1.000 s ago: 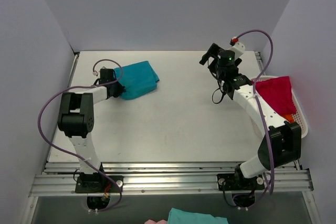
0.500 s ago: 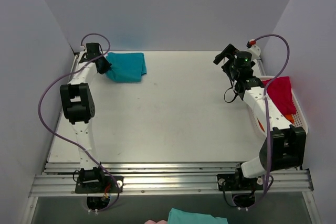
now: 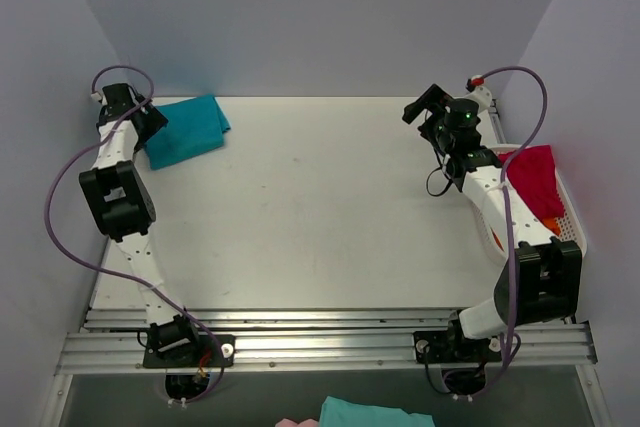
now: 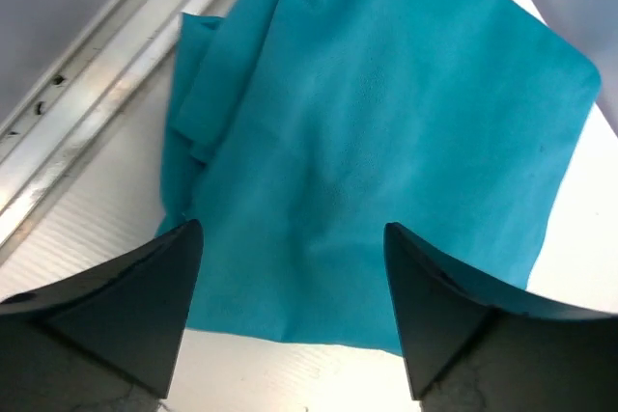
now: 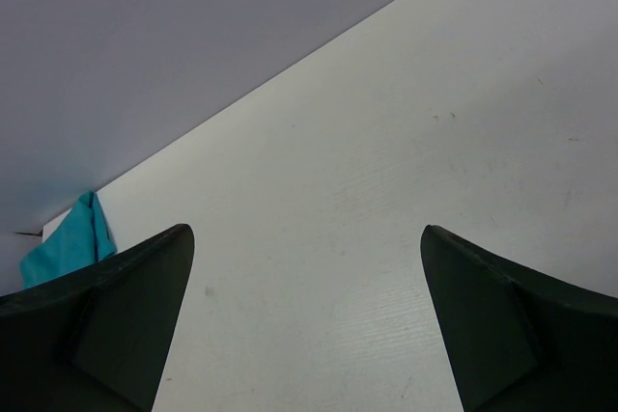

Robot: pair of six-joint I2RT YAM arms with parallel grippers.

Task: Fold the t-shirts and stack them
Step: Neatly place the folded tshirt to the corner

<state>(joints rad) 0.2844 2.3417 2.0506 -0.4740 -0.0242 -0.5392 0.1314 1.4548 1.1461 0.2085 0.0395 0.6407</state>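
A folded teal-blue t-shirt (image 3: 188,127) lies flat in the far left corner of the table. My left gripper (image 3: 152,129) stands open at its left edge. In the left wrist view the teal-blue t-shirt (image 4: 386,132) fills the frame, and the left gripper (image 4: 290,272) hangs over its near hem with both fingers apart and nothing pinched. A crimson-pink t-shirt (image 3: 530,177) drapes over the white basket (image 3: 577,237) at the right, with an orange t-shirt (image 3: 552,217) showing under it. My right gripper (image 3: 424,107) is open above the bare table at the far right, holding nothing (image 5: 304,315).
A metal rail (image 4: 106,74) runs along the table's left edge beside the teal shirt. Grey walls close in the back and both sides. Below the near rail lie more teal cloth (image 3: 375,414) and a scrap of pink cloth (image 3: 290,423). The teal shirt's corner (image 5: 68,243) shows in the right wrist view.
The left arm swung back and left, carrying the teal-blue t-shirt into the far left corner, then opened and let it go. The right arm shifted right, then barely moved.
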